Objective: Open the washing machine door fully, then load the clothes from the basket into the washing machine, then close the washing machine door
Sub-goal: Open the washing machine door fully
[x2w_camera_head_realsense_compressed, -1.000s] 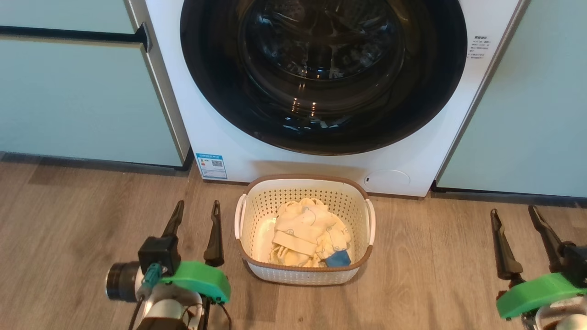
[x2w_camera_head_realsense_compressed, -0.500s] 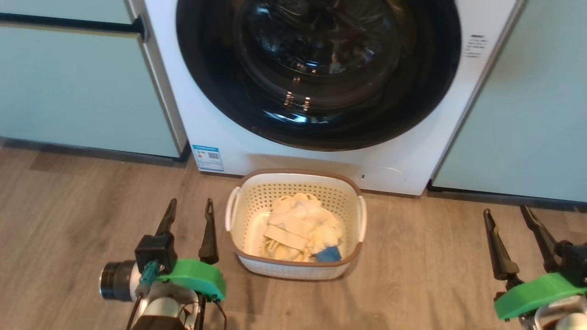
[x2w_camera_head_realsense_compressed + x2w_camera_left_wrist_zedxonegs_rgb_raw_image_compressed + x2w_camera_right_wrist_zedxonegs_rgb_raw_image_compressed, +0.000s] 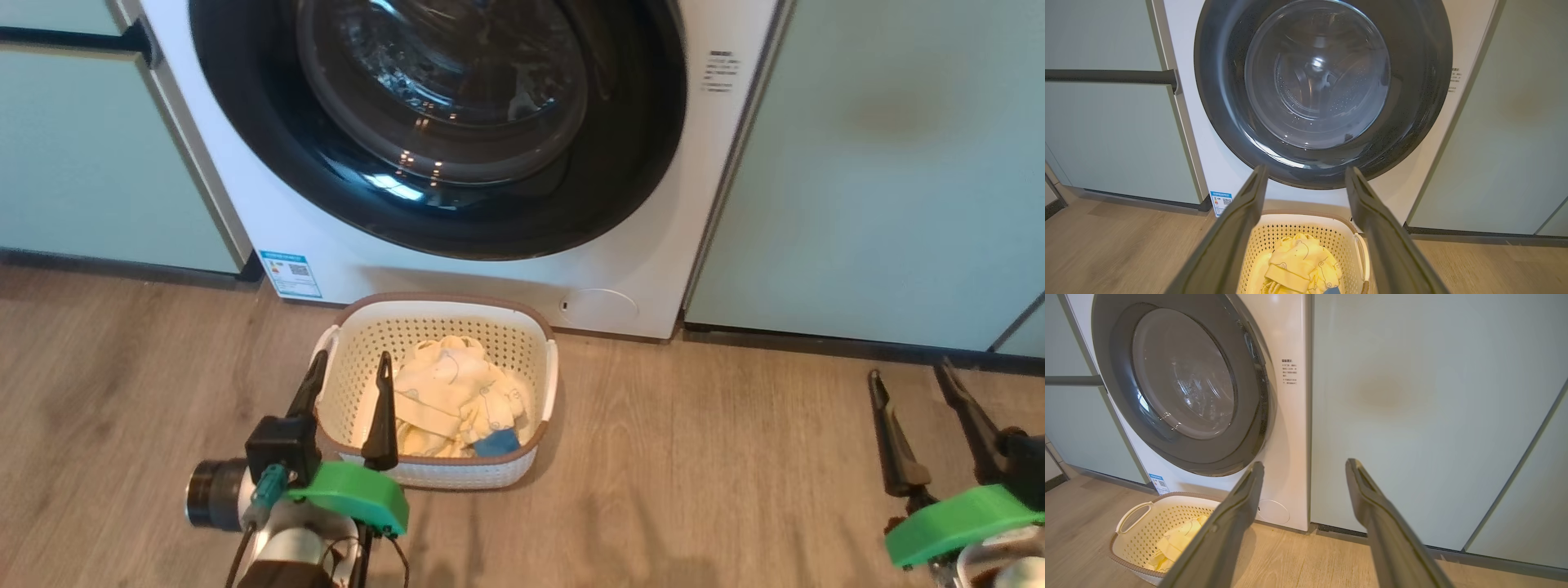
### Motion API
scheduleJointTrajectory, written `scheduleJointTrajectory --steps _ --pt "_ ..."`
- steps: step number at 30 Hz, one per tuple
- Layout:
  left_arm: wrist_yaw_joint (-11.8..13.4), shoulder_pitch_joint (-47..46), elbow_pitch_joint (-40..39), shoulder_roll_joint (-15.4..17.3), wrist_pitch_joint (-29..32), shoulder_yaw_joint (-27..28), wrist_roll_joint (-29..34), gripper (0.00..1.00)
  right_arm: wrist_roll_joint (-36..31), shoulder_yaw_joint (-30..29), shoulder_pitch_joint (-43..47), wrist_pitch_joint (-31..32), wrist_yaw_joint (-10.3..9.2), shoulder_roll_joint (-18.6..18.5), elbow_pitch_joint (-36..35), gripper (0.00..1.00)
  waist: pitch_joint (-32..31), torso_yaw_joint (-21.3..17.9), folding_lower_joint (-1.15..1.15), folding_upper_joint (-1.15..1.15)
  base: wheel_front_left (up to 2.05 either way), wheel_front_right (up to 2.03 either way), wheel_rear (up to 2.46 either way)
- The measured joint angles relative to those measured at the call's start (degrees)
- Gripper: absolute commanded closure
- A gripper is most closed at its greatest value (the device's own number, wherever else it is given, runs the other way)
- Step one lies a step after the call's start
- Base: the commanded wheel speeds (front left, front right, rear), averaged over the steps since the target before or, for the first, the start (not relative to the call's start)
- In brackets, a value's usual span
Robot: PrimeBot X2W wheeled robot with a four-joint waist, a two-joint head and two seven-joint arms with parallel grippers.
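The washing machine door (image 3: 441, 122) sits shut, flush against the front of the washing machine (image 3: 653, 269). Its wide glossy black rim rings a clear bulging glass centre, and the steel drum shows through the glass in the left wrist view. On the wood floor (image 3: 694, 490) right in front of the washing machine, below the door, stands the basket (image 3: 445, 306). It is cream-white with perforated walls, a brown rim and white side handles. The clothes (image 3: 449, 392) lie inside it as a loose cream-yellow bundle with faint prints. A small blue piece (image 3: 495, 443) lies at the side of the bundle farther from the washing machine.

At the washing machine's lower corners are a blue QR sticker (image 3: 290, 273) on one side and a small round white panel cover (image 3: 600, 304) on the other. Pale green cabinets (image 3: 882, 163) flank the washing machine on both sides.

The left pincer (image 3: 352, 357) points toward the washing machine with its two dark fingers spread apart and nothing between them. In the head view those fingers overlap the basket's sticker-side wall. The right pincer (image 3: 909, 371) is also spread wide and empty. It is well off to the panel-cover side of the washing machine, facing the cabinet front there.
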Motion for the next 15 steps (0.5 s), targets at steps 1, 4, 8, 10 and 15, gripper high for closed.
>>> scheduleJointTrajectory --steps 1,4,8,10,15 --pt "0.0 0.0 -0.1 0.0 0.0 0.0 0.0 0.00 0.0 -0.1 0.0 0.0 0.00 0.0 0.0 0.00 0.0 0.0 0.00 0.00 0.91 0.91 -1.82" --pt "0.0 0.0 -0.7 -0.4 0.0 -0.2 0.0 0.00 0.0 -0.4 0.0 0.0 0.00 -0.2 0.0 0.00 0.1 -0.1 0.00 0.00 0.75 0.75 -1.51" --pt "-0.1 0.0 -0.7 -0.2 0.0 -0.1 0.0 0.00 0.0 -0.3 -0.4 0.0 0.00 -0.1 -0.1 0.00 0.2 -0.1 0.00 0.00 0.48 0.48 -0.96" --pt "-0.1 0.0 -0.7 -0.2 0.0 -0.1 0.0 0.00 0.0 -0.3 -0.8 0.0 0.00 -0.1 -0.1 0.00 0.2 -0.1 0.00 0.00 0.24 0.24 -0.48" --pt "-0.1 0.0 -0.7 -0.2 0.0 -0.1 0.0 0.00 0.0 -0.3 -0.7 0.0 0.00 -0.1 -0.3 0.00 0.4 -0.1 0.00 0.00 0.03 0.03 -0.07"
